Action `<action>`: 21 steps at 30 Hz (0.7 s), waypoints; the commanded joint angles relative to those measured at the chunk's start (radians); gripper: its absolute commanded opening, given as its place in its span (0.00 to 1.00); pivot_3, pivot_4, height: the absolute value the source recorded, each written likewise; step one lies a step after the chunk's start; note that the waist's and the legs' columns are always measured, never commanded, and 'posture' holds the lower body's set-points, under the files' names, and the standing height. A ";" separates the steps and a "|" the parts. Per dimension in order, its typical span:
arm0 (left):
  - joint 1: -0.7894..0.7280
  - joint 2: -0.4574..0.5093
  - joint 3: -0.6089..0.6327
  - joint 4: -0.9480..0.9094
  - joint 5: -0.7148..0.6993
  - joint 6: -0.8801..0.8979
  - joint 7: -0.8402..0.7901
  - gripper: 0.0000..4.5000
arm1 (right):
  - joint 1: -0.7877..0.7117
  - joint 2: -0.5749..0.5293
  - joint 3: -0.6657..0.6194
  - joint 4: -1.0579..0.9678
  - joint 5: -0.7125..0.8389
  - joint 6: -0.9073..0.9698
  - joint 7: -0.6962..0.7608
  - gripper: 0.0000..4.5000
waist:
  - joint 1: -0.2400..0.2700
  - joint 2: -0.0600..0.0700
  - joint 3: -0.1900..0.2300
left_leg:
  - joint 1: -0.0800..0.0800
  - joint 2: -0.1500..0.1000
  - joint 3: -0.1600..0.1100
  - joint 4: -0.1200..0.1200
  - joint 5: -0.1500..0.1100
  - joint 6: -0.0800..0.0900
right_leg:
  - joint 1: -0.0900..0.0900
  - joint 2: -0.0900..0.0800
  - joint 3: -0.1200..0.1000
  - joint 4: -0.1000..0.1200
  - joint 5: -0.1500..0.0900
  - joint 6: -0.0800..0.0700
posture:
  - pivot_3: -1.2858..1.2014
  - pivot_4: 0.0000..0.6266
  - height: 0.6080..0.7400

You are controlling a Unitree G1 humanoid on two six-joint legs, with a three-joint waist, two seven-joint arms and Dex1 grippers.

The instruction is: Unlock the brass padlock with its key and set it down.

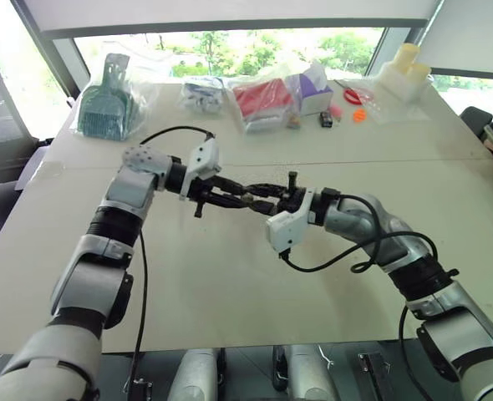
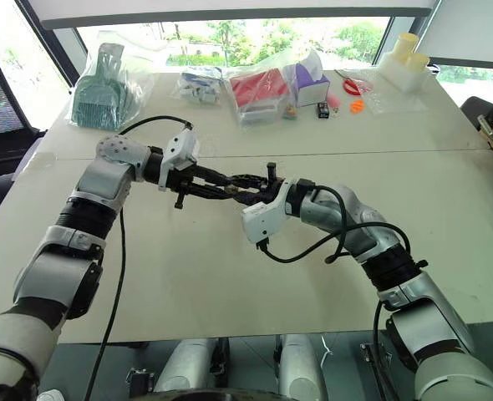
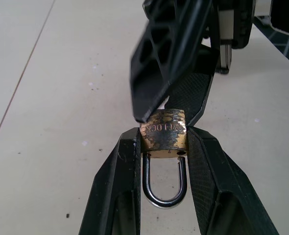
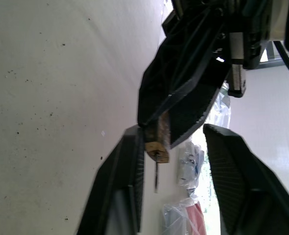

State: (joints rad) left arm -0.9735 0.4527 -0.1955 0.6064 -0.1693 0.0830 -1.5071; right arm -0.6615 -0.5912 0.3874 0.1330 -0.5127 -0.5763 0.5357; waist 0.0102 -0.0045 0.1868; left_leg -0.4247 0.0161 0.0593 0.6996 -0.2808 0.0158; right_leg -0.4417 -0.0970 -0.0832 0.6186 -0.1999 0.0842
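Left gripper: fingers clamped on the brass padlock.
Right gripper: fingers parted, gripping nothing.
Padlock engraving: illegible.

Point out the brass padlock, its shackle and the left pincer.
brass padlock (image 3: 163, 133): left wrist view, on its engraved brass body.
shackle (image 3: 163, 199): left wrist view, on the silvery loop's bend.
left pincer (image 3: 163, 142): left wrist view, midway between its fingertips.

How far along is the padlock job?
Done: the left gripper has the brass padlock clamped, held above the table. In hand: the right gripper is at the lock body; whether a key is in can't be told. Left: the shackle looks closed, so unlocking and setting down.
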 commanded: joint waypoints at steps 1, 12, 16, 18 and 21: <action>-0.022 -0.004 0.009 -0.029 -0.013 0.004 -0.005 0.16 | -0.020 0.014 -0.023 -0.030 0.002 -0.015 -0.026 0.02 | 0.000 0.000 0.000 | 0.000 0.000 0.000 0.000 0.000 0.000 | 0.000 0.000 0.000 0.000 0.000 0.000 | 0.52 0.24 1.00; -0.014 0.009 0.021 -0.035 -0.015 0.036 0.008 0.39 | -0.019 0.020 -0.025 -0.030 -0.002 -0.008 -0.021 0.00 | 0.000 0.000 0.000 | 0.000 0.000 0.000 0.000 0.000 0.000 | 0.000 0.000 0.000 0.000 0.000 0.000 | 0.52 0.24 1.00; -0.006 0.029 0.039 -0.058 -0.025 0.055 0.017 0.80 | -0.013 0.020 -0.030 -0.029 -0.001 -0.001 -0.016 0.00 | -0.001 0.000 0.000 | 0.000 0.000 0.000 0.000 0.000 0.000 | 0.000 0.000 0.000 0.000 0.000 0.000 | 0.52 0.24 1.00; -0.004 0.045 0.056 -0.076 -0.035 0.068 0.032 0.99 | -0.008 0.019 -0.032 -0.030 0.003 0.004 -0.014 0.00 | -0.002 0.000 0.000 | 0.000 0.000 0.000 0.000 0.000 0.000 | 0.000 0.000 0.000 0.000 0.000 0.000 | 0.52 0.24 1.00; 0.001 0.064 0.074 -0.101 -0.056 0.093 0.035 0.99 | -0.003 0.018 -0.034 -0.031 0.006 0.009 -0.013 0.00 | -0.002 0.000 0.000 | 0.000 0.000 0.000 0.000 0.000 0.000 | 0.000 0.000 0.000 0.000 0.000 0.000 | 0.52 0.24 1.00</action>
State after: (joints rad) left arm -0.9739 0.5034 -0.1591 0.5435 -0.1926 0.1625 -1.4750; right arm -0.6618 -0.5710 0.3844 0.1324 -0.5284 -0.5703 0.5291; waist 0.0087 -0.0044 0.1867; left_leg -0.4242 0.0162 0.0591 0.6995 -0.2808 0.0158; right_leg -0.4414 -0.0970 -0.0831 0.6189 -0.1999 0.0842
